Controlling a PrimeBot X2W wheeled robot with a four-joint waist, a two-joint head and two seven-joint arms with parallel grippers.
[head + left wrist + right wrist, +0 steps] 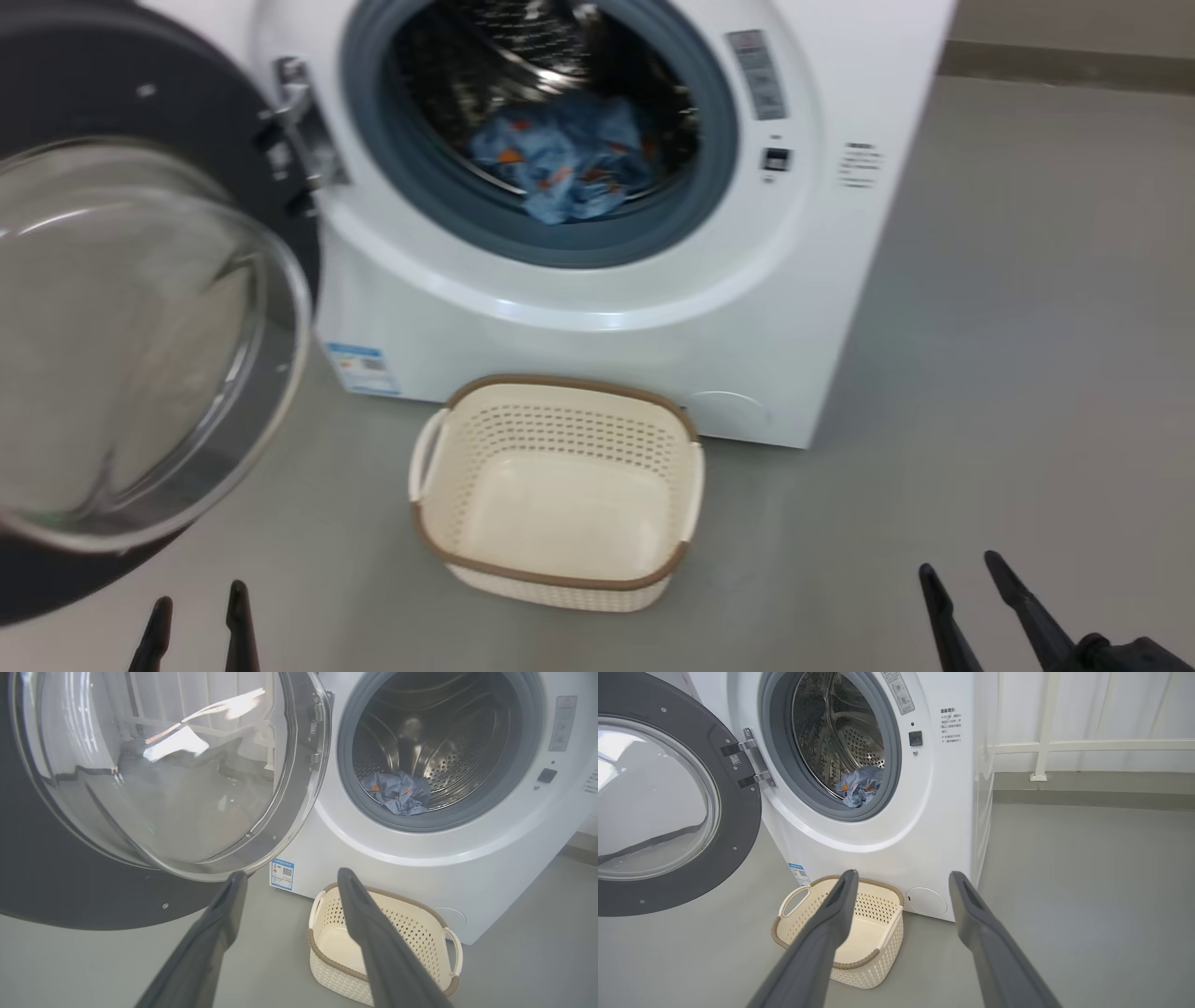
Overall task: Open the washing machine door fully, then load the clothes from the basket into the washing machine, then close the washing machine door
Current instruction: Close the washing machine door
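Glossy black rim around bulging clear glass: the washing machine door (140,336) stands swung wide to the left of the washing machine (747,308). It hangs on a metal hinge (299,121), inner face toward the robot.

Clothes (569,163): one light blue printed bundle lies low in the steel drum (485,56). Its front edge is close to the grey-blue gasket (401,196); whether it overhangs cannot be told.

Basket (560,385): on the grey floor (980,373) just in front of the machine, bare plastic bottom showing.

Judgement: loading looks done, and closing the door is the step left.

Left gripper (199,616): fingers spread wide, nothing between them, low and near the door's lower edge.

Right gripper (962,583): fingers likewise spread wide and holding nothing, well apart from the door, to the right of the basket.

Handling, judged:
- The door is rigid, probably fairly heavy, and turns only about its hinge.
- The glass bowl is smooth, curved and breakable, so a fingertip would likely slide off it.
- Better contact is the flat black rim on the side farthest from the hinge, where a push has most leverage.
- That far edge runs out of the head view, so the exact spot cannot be fixed.
- A push rather than a pinch seems enough, and the left gripper is the nearer one.
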